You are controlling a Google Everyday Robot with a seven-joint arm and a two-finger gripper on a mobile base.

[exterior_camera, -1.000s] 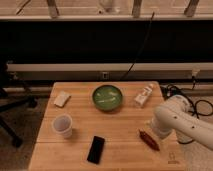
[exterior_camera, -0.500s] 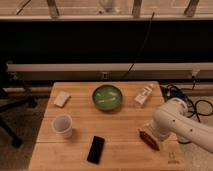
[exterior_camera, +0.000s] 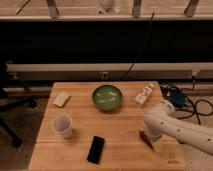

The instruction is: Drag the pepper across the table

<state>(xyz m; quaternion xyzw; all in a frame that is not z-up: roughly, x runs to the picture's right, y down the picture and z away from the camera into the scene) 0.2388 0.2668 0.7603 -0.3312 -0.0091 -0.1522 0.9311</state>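
Observation:
The pepper (exterior_camera: 144, 135) is a small dark red chili lying on the right part of the light wooden table (exterior_camera: 117, 132). Only its left end shows; the rest is hidden under my arm. My gripper (exterior_camera: 151, 141) is at the end of the white arm that comes in from the right. It is down at the tabletop right over the pepper.
A green bowl (exterior_camera: 107, 96) stands at the back middle. A white packet (exterior_camera: 144, 94) lies at the back right and a beige block (exterior_camera: 62, 98) at the back left. A white cup (exterior_camera: 62, 125) and a black phone (exterior_camera: 96, 149) are front left. Cables lie on the floor to the right.
My arm has moved down and a little left over the pepper, and now covers more of it. The pepper sits in about the same spot. The other things have not moved.

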